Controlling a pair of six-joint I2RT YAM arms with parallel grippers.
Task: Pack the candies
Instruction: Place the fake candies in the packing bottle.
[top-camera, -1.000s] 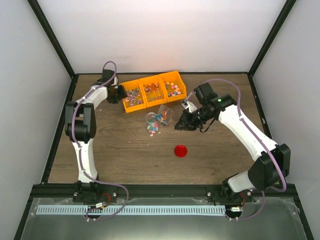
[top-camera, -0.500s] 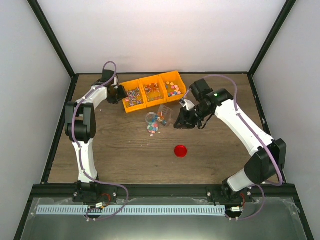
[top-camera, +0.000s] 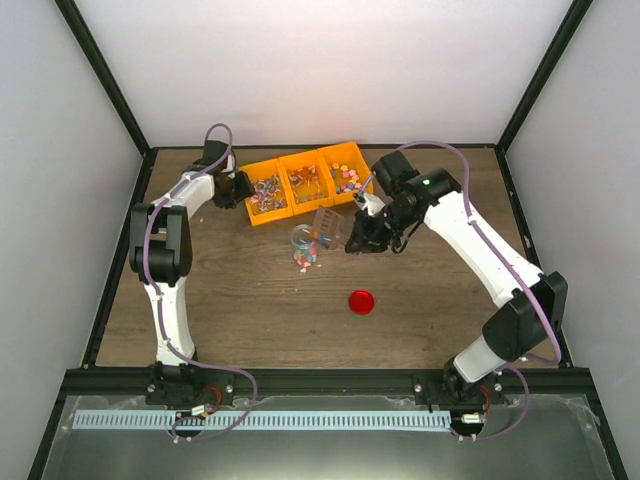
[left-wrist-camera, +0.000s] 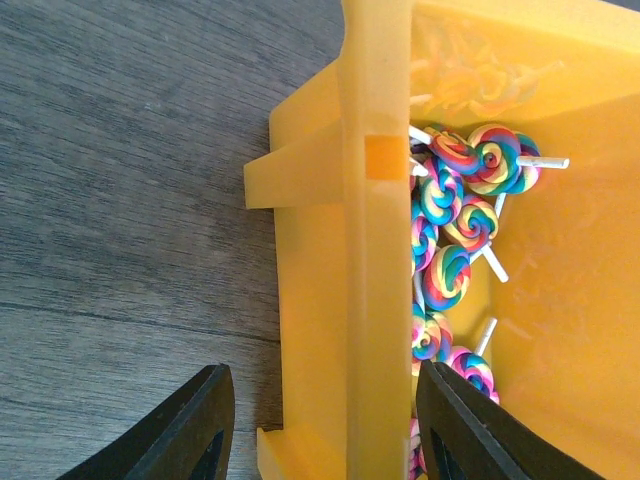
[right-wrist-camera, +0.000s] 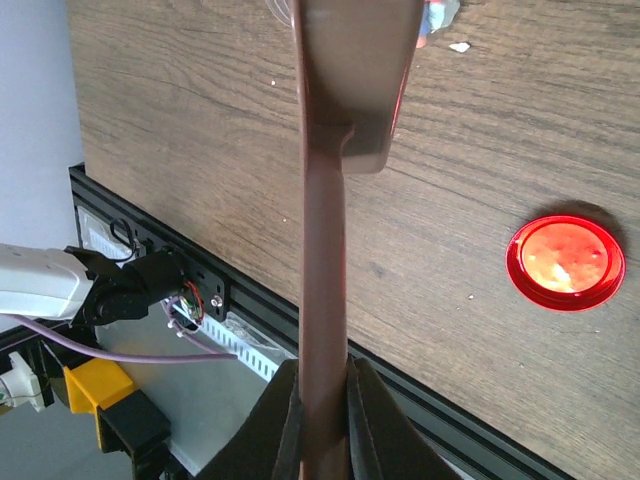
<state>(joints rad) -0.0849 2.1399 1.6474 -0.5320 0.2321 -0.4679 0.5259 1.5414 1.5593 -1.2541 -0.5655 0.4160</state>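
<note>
The candies lie as small coloured pieces in the orange bins (top-camera: 349, 178), in the small clear jar (top-camera: 302, 238) and spilled on the wood just in front of it (top-camera: 306, 259). My right gripper (right-wrist-camera: 325, 400) is shut on the handle of a translucent scoop (right-wrist-camera: 352, 70), whose bowl hangs tilted over the jar (top-camera: 328, 226). A few loose pieces (right-wrist-camera: 458, 46) show past the scoop. My left gripper (left-wrist-camera: 322, 365) straddles the left bin's wall (left-wrist-camera: 350, 300), jaws apart, one finger inside by the swirl lollipops (left-wrist-camera: 447, 275).
The round red lid (top-camera: 361, 301) lies flat on the wood in front of the jar, also in the right wrist view (right-wrist-camera: 565, 262). Three orange bins (top-camera: 305, 182) stand in a row at the back. A black rail (top-camera: 320, 382) runs along the near edge.
My right arm has shifted a little left and back, bringing the scoop closer over the jar and tilting it steeper. The left arm has not moved.
</note>
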